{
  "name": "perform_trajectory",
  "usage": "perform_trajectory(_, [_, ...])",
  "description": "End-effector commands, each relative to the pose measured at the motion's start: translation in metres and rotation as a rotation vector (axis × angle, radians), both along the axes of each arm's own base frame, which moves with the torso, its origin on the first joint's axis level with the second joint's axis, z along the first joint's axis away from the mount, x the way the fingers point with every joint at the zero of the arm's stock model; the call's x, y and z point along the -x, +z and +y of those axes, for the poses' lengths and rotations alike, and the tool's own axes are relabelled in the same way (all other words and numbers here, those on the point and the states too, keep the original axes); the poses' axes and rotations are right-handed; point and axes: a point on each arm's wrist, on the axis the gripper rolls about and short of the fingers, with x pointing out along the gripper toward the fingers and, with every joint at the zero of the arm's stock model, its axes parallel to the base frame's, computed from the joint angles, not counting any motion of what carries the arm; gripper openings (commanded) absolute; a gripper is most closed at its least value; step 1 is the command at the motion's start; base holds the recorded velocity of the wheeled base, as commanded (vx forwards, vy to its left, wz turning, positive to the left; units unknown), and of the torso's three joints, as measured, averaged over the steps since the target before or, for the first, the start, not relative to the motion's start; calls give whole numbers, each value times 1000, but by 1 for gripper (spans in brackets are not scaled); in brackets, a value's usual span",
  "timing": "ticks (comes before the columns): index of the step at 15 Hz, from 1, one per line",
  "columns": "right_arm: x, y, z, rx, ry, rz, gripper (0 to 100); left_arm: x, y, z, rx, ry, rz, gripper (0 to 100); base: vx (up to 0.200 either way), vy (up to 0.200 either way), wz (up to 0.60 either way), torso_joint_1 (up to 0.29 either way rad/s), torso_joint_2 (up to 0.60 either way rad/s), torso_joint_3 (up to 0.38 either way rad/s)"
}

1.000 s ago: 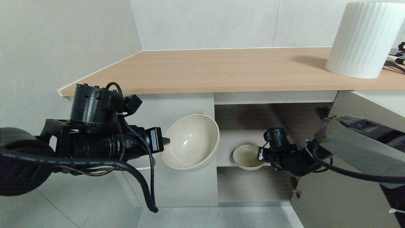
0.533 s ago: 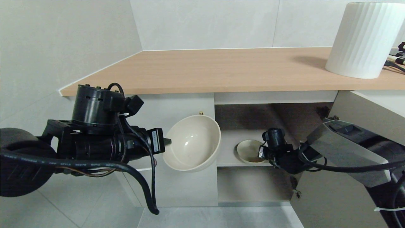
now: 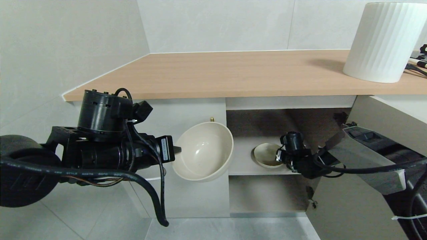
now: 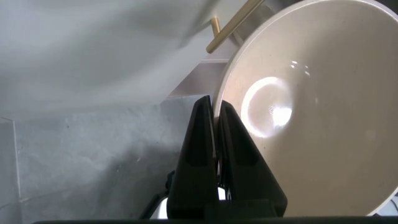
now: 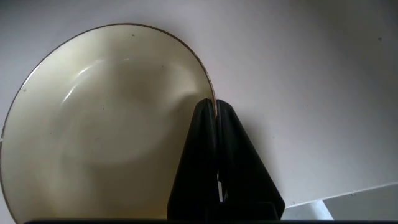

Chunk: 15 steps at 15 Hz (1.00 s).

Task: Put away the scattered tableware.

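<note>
Beneath a wooden counter (image 3: 233,73), the right gripper (image 3: 279,156) pinches a small bowl (image 3: 265,155) by its rim at the open cabinet's shelf (image 3: 242,160), apparently to stow it. The left gripper (image 3: 177,149) clamps a big bowl (image 3: 203,151) by its rim outside, likely next.

The right fingers (image 5: 200,162) cover part of the small bowl (image 5: 106,112), whose rim is also cut off.

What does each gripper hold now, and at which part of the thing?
The left gripper pinches the large cream bowl by its rim; the right gripper pinches the small cream bowl by its rim.
</note>
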Motion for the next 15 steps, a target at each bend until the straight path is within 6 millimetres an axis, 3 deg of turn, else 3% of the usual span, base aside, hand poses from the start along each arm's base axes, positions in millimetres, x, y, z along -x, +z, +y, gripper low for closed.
perform_trajectory(1, [-1,1,0,-2,-1,-6,0,0,0,0,0,0,0,0,0,0,0,0,0,0])
perform_trajectory(8, [-2,3,0,-6,-2,-12,0,0,0,0,1,0,-1,0,0,0,0,0,0,0])
perform_trajectory(9, [-2,3,0,-6,-2,-12,100,-1,0,0,0,0,0,0,0,0,0,0,0,0])
perform_trajectory(15, [-3,5,0,-10,-4,-19,100,-1,-1,0,0,0,2,0,0,0,0,0,0,0])
